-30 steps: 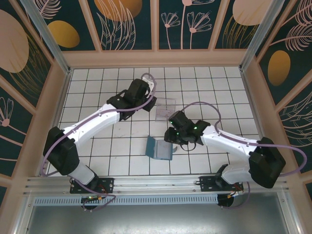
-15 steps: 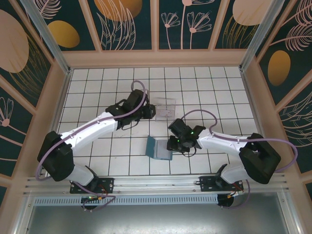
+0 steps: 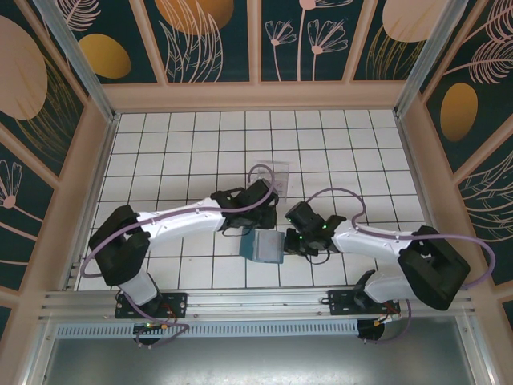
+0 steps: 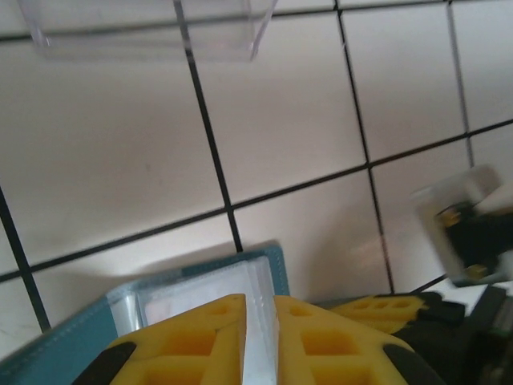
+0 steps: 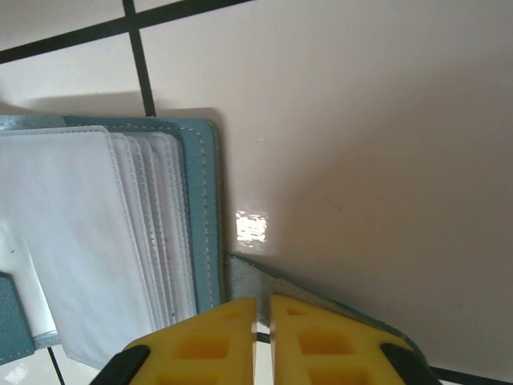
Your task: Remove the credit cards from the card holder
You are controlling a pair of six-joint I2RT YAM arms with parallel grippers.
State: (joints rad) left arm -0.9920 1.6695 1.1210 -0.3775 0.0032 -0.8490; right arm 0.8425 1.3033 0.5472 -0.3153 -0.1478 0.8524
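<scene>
Fingers (image 4: pixel 200 341) of the left gripper (image 4: pixel 258 313) are part open above a pale clear sleeve (image 4: pixel 200 285), with nothing between their yellow pads. Those of the right gripper (image 5: pixel 263 317) are closing on the thin edge of a teal flap. Sleeve and flap both belong to the card holder (image 5: pixel 207 200), a soft teal-blue wallet with stitched edges. It lies open, with a stack of clear sleeves (image 5: pixel 80 233) fanned out left of the right fingers; what the sleeves hold cannot be told. Beyond the left fingers a clear plastic tray (image 4: pixel 144 32) sits on the white tiled table (image 5: pixel 361 120). Dark walls (image 3: pixel 208 40) painted with plants close the far side.
</scene>
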